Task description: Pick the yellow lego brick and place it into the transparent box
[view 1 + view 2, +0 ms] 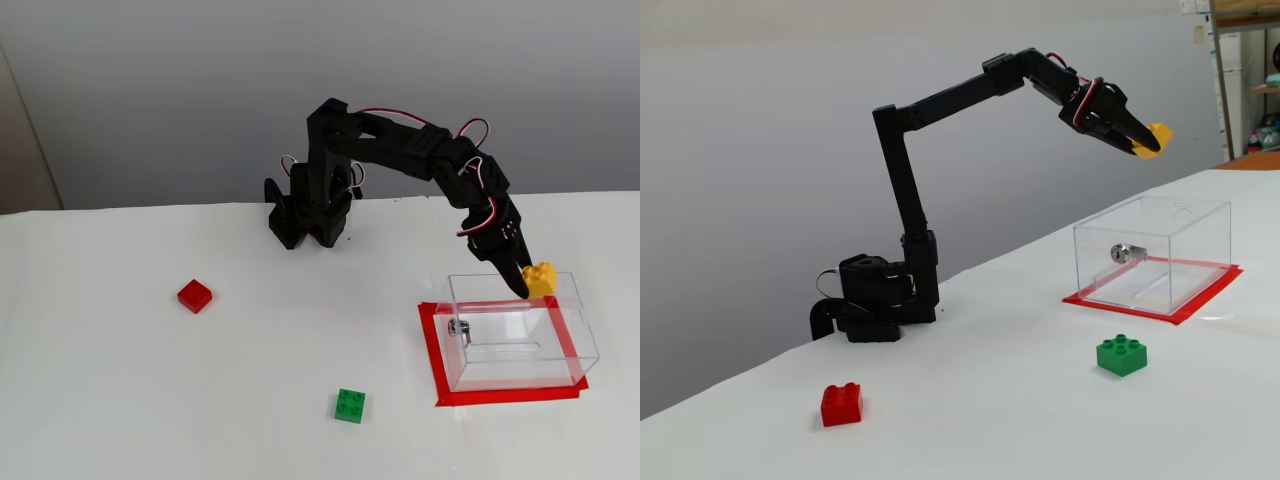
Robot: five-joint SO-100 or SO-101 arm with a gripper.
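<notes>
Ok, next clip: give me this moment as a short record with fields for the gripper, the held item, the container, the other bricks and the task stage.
gripper: gripper shut on the yellow lego brick, raised in the air
held item height: clearly above the box top in the side-on fixed view
container: transparent box, nothing visible inside, standing on a red tape outline
other bricks: green brick and red brick on the white table, untouched
task stage: brick carried, not yet released
</notes>
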